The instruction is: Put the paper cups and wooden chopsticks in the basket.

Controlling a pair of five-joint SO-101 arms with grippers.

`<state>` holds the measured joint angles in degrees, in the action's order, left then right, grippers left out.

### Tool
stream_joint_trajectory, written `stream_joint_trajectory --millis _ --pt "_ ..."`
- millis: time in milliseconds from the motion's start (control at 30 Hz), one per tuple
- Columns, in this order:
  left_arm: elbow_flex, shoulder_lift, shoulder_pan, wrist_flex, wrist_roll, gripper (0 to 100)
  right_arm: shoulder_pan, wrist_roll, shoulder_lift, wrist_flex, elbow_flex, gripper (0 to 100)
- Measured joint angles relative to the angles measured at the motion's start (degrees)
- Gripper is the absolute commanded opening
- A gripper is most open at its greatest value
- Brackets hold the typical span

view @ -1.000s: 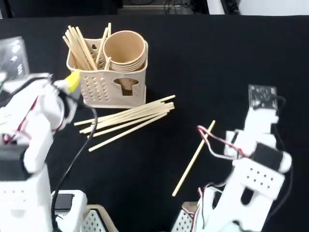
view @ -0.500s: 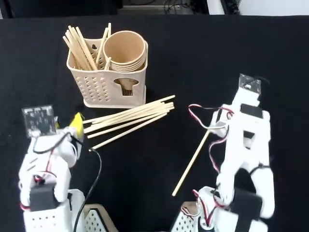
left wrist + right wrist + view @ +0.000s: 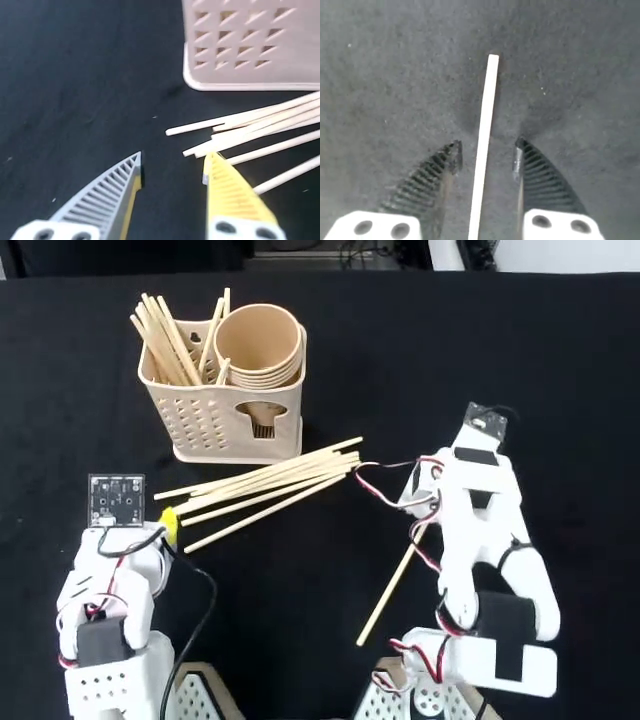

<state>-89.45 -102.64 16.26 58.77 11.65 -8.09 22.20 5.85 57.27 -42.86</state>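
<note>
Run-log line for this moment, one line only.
left gripper open, at end of chopstick pile | right gripper open, straddling single chopstick | basket holds paper cups, standing chopsticks

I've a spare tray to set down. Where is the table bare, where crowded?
Bare: the wide stretch right of the basket, beyond the right gripper; also the strip left of the basket. Crowded: the chopstick pile before the basket and the single chopstick at the right gripper.
</note>
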Motion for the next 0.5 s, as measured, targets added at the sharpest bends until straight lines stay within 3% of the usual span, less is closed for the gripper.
stream_joint_trajectory --millis 133,267,500 --pt "-0.26 0.0 0.79 0.0 0.44 20 0.0 1.58 -2.81 -3.08 0.0 15.5" --pt "-0.26 0.0 0.88 0.0 0.44 20 -0.26 1.76 -4.22 -3.52 0.88 1.0" --pt "-0.26 0.0 0.88 0.0 0.53 20 -3.08 1.85 -4.66 -3.6 0.97 1.1"
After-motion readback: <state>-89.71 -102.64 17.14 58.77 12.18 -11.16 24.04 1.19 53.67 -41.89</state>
